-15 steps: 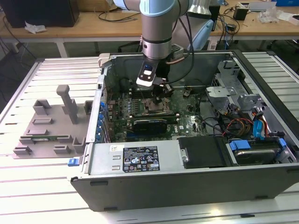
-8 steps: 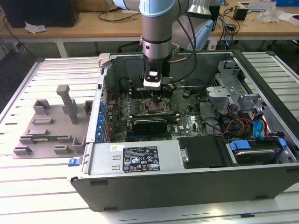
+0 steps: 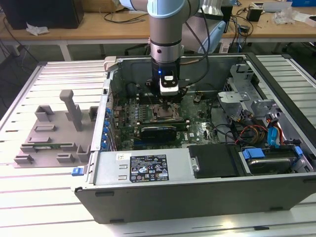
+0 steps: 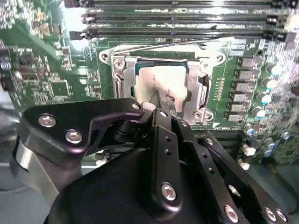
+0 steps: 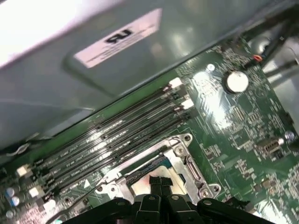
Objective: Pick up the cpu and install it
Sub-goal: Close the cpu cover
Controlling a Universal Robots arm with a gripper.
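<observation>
Gripper (image 4: pixel 161 103) fingers closed together, nothing clamped, tips at one edge of cpu (image 4: pixel 164 78), cpu flat inside socket frame (image 4: pixel 203 91), narrow rim gap, memory slots (image 4: pixel 187 18) just beside frame

Shiny smooth metal cpu (image 4: pixel 163 80), bright metal socket frame (image 4: pixel 204 89), glossy motherboard (image 4: pixel 44 70), matt black end effector (image 4: pixel 162 103).

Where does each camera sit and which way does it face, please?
Exterior view: off the arm, above the computer case, looking down into it; arm and gripper show.
First wrist view: on the wrist, looking past the gripper at memory slots and socket.
Second wrist view: on the wrist, looking over the gripper at the cpu in the socket.
Both share gripper and socket.
</observation>
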